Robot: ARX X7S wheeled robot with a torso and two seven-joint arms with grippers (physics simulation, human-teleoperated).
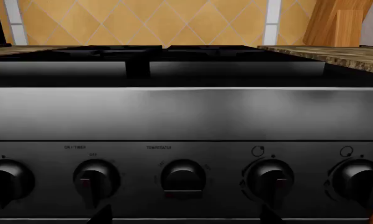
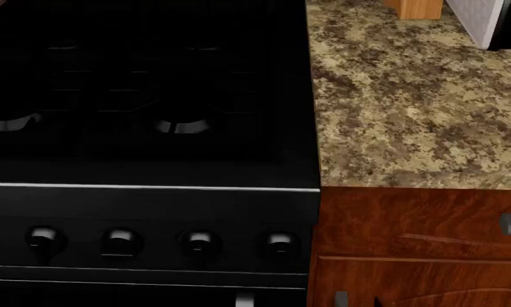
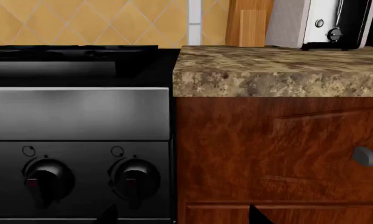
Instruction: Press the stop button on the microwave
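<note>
Nothing is pressed yet. A toaster [image 2: 494, 22] stands at the far right of the counter [image 2: 408, 109], well apart from the stove [image 2: 144, 96]. Neither gripper's opening can be told; reaching remains.

Renders are sharp throughout, with no blur and no edge distortion. The black stove [image 2: 144, 96] is very dim in the head view, its burners nearly lost, with small bright glints. Beside the stove, the speckled counter [image 2: 408, 109] is evenly lit. A soft sheen crosses the stove's front band [image 1: 186, 112].
</note>
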